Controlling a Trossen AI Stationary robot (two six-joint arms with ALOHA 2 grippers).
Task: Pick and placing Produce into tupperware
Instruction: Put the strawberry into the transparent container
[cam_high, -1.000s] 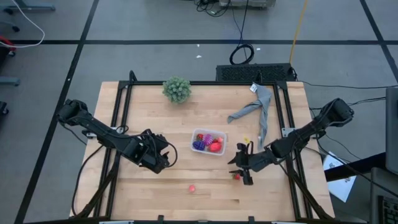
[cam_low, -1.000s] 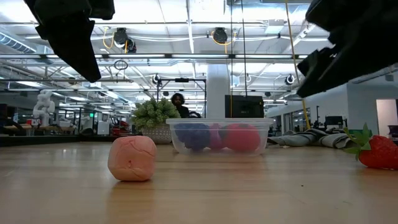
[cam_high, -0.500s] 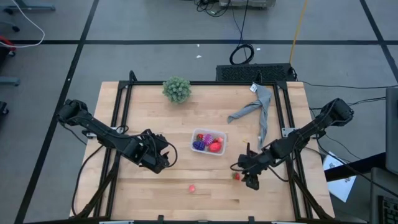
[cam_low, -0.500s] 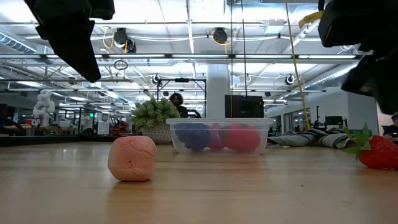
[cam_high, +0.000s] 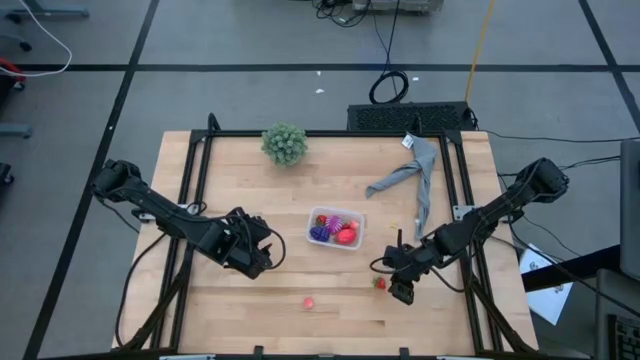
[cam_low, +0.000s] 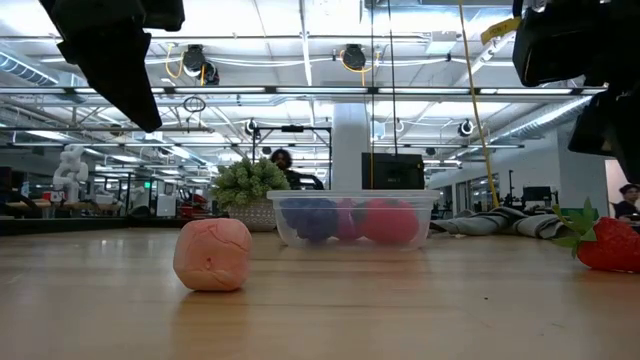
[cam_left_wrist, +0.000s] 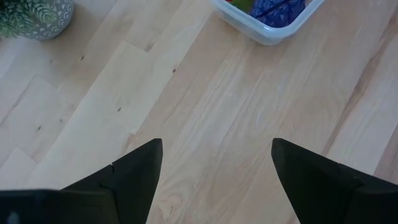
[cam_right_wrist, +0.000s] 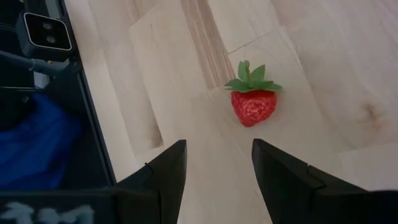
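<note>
Wooden tabletop (cam_high: 250, 310) carries all items. Right gripper (cam_high: 400, 291) hangs just above the surface, fingers apart and empty, with a red strawberry (cam_right_wrist: 254, 104) lying just ahead of them, untouched. Left gripper (cam_high: 262, 250) hovers left of the clear container (cam_high: 336, 229), fingers (cam_left_wrist: 134, 174) spread, holding nothing. Container holds purple, magenta and red fruit. A pink fruit (cam_low: 212, 255) lies alone near the front edge. Potted plant (cam_high: 285, 144) and grey cloth (cam_high: 408, 175) sit at the rear.
</note>
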